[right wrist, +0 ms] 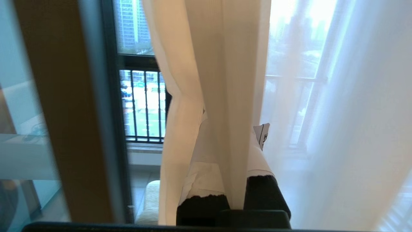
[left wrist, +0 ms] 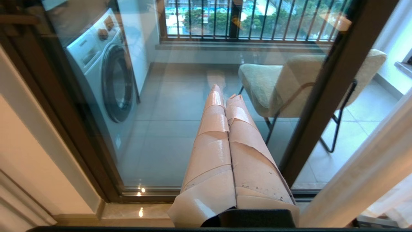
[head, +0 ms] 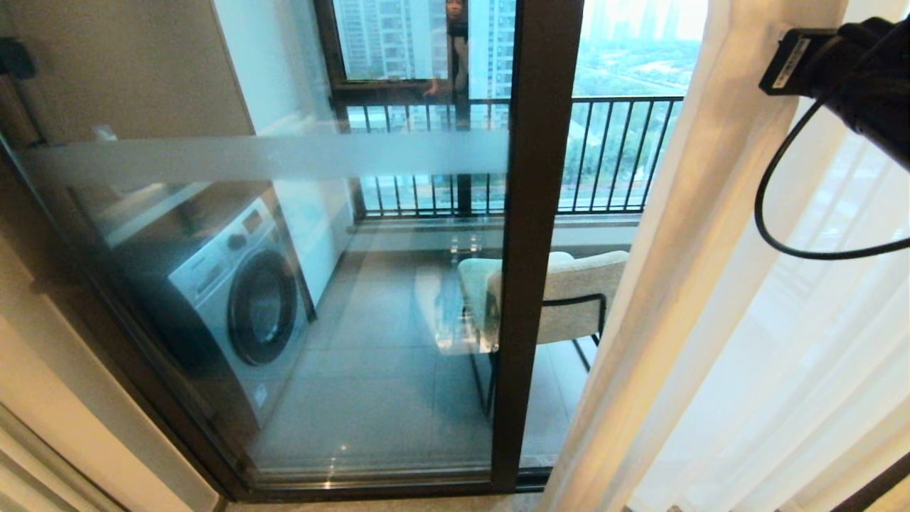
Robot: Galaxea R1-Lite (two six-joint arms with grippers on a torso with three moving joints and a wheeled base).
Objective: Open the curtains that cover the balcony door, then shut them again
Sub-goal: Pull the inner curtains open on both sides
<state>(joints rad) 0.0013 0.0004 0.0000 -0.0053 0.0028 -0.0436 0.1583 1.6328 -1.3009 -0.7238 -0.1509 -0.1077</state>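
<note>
The cream curtains hang gathered at the right of the head view, leaving most of the balcony door bare, with its black frame and frosted band. My right arm reaches in at the upper right, level with the curtain's edge. In the right wrist view my right gripper is shut on a vertical fold of the curtains, which runs between the two taped fingers. My left gripper is shut on nothing and points low at the glass of the balcony door.
Behind the glass stand a washing machine on the left, a beige chair near the middle post, and a black railing. A person shows at the far window. Sheer fabric hangs to the right of the held fold.
</note>
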